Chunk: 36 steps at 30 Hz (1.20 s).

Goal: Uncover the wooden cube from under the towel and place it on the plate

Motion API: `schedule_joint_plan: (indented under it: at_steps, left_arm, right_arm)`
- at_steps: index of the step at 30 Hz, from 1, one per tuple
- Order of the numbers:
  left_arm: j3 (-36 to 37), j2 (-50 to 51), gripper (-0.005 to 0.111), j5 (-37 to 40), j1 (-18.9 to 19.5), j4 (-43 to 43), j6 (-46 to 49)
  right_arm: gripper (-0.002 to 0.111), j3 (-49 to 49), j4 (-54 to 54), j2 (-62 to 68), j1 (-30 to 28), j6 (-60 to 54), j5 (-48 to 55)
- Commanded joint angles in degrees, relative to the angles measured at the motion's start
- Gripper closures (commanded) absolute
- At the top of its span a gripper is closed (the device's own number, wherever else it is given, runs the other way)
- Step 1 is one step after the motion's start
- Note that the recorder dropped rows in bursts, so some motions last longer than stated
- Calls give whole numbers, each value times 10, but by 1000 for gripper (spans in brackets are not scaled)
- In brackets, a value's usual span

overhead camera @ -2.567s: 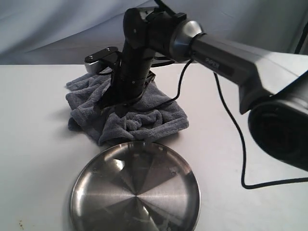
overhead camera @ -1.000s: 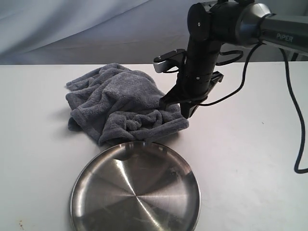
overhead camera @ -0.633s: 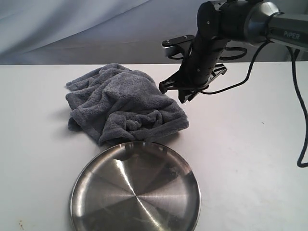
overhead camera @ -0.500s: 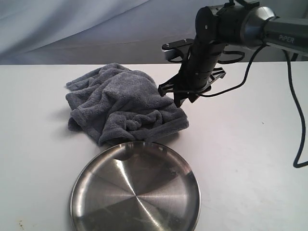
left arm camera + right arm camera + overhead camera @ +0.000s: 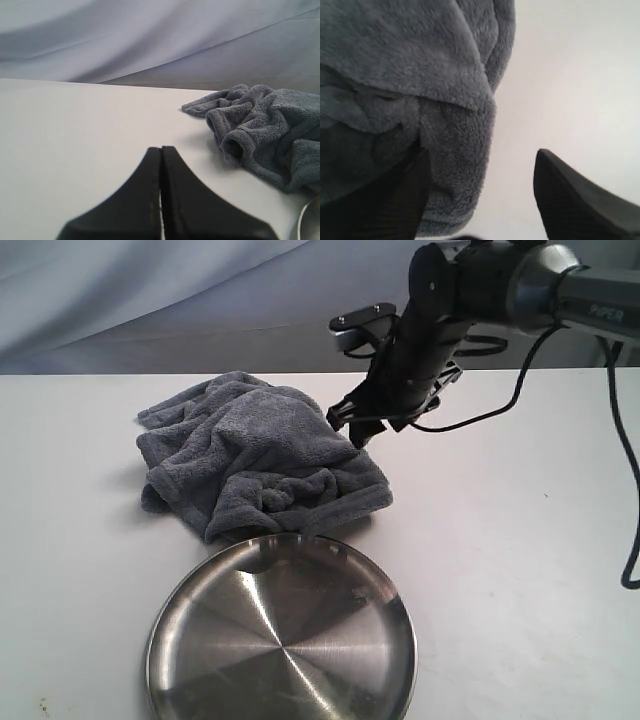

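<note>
Though the cube, unseen, presumably lies under the towel [image 5: 255, 455], the right gripper [image 5: 358, 428] hangs at its right edge, jaws parted and empty, far nearer than the left gripper [image 5: 161, 165], jaws pressed together.

Towel [image 5: 255, 455] on table [image 5: 520, 570] just behind plate [image 5: 280, 635]; right pincer [image 5: 357, 428] over towel's right edge.

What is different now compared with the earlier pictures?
The right gripper moved from the middle of the towel to its right edge, then opened. The towel, still bunched, and the plate kept their places; no cube is visible.
</note>
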Motion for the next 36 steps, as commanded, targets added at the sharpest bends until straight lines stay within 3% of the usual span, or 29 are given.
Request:
schedule_joint_plan:
  at_steps: [1,7,13,17,31,36]
  left_arm:
    - [2,-2,107,-1,1,-5,0]
    - [2,-2,107,-1,1,-5,0]
    - [2,-2,107,-1,1,-5,0]
    - [2,-2,107,-1,1,-5,0]
    - [2,-2,107,-1,1,-5,0]
    - [2,-2,107,-1,1,-5,0]
  right_arm:
    - [51,2,38,-40,20,-120,-15]
    - [50,2,42,-51,104,-202,-74]
    - [31,2,16,-27,196,-204,-140]
    - [30,2,-57,6,240,-204,-166]
    - [30,2,-218,86,248,-181,-178]
    - [38,2,-239,88,248,-181,-179]
